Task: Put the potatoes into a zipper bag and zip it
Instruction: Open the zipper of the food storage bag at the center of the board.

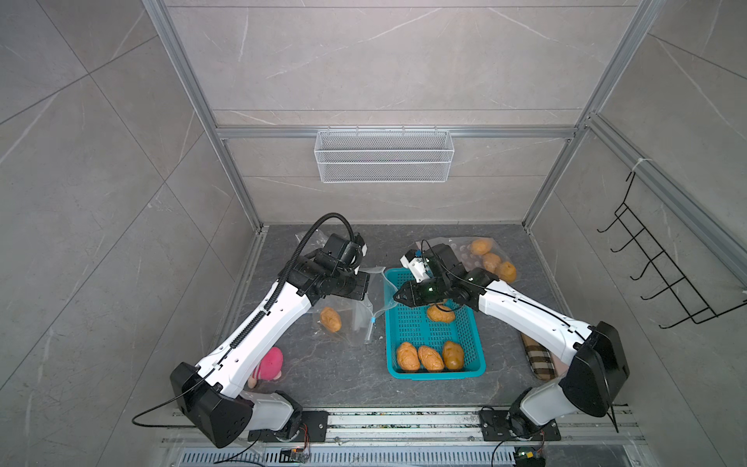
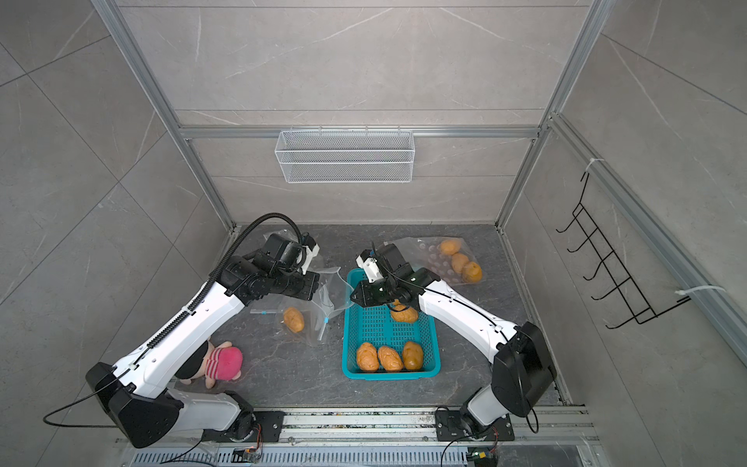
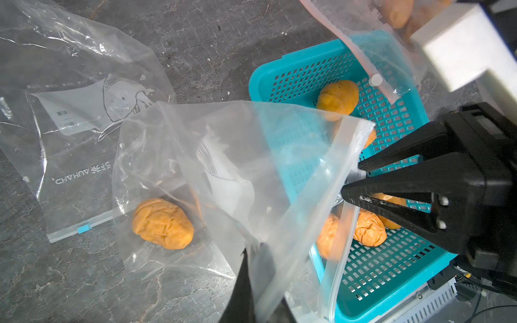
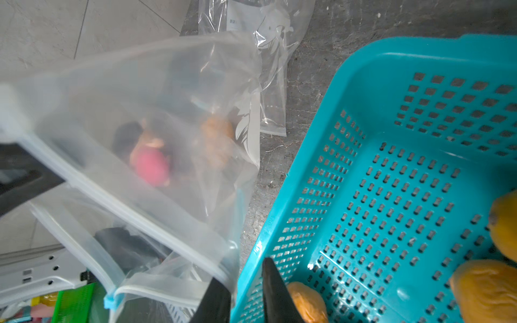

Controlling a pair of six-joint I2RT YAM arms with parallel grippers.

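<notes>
Potato [image 3: 162, 223] sits in the bag [image 3: 223, 156] — five more potatoes [image 1: 430, 358] in the basket [image 1: 434, 375]. Left gripper [image 3: 253, 257] clamps the bag's rim; right gripper [image 3: 354, 180] has jaws slightly apart at the zip.

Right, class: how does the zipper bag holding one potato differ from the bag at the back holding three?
The near bag holds one potato; the back bag holds three potatoes. The shut left pincer lifts the near bag's mouth open; no pincer touches the back bag. The near bag's slider is blue, the back bag's slider whitish. Both are clear plastic zipper bags.
</notes>
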